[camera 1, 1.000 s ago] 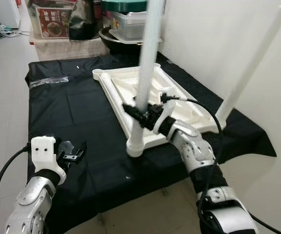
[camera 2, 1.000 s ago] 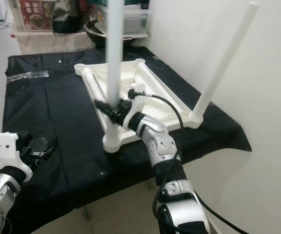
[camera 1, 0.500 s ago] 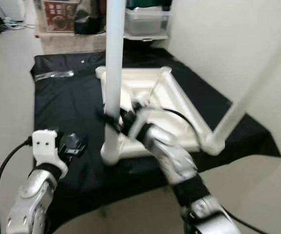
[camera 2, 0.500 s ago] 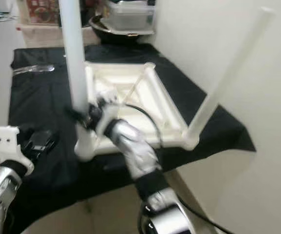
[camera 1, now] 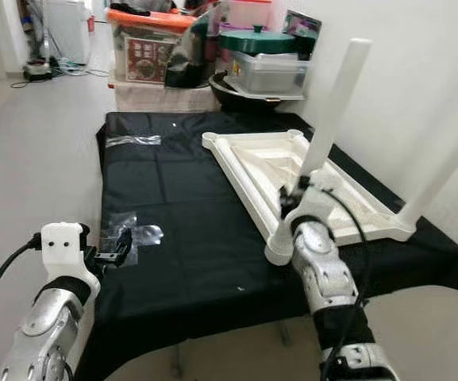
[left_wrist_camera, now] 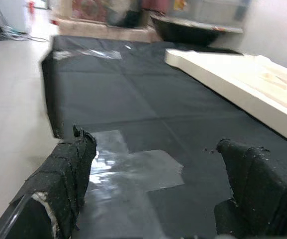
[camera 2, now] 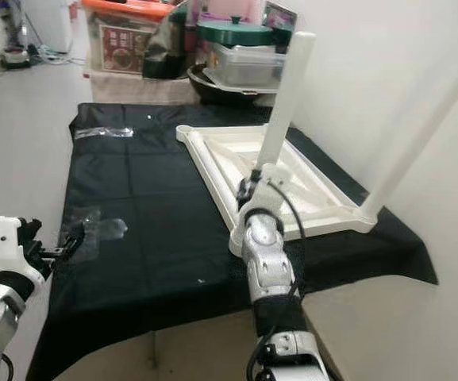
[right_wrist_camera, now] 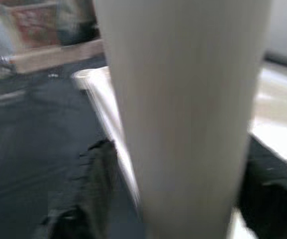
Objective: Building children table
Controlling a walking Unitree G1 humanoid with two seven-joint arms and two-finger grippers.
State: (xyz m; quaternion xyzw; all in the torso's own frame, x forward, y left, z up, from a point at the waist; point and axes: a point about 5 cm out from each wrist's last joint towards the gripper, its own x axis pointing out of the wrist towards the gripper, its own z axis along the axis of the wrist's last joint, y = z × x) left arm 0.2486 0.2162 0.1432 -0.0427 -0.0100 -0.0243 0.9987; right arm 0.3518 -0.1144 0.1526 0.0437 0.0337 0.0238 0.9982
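Since a second ago the camera has swung back, so more of the room shows: pale floor (camera 1: pixel 30 135), white wall (camera 1: pixel 419 71), storage boxes (camera 1: pixel 145 48) beyond the far edge. A black cloth (camera 1: pixel 189 222) covers the low table. On its right half the white tabletop (camera 1: pixel 268 171) lies upside down, one leg (camera 1: pixel 336 103) at its near corner and another leg (camera 1: pixel 451 163) at the right corner. The right gripper (camera 1: pixel 296 193) is open around the near leg; the left gripper (left_wrist_camera: pixel 158 184) hangs spread over clear plastic (left_wrist_camera: pixel 133 167) at the left edge.
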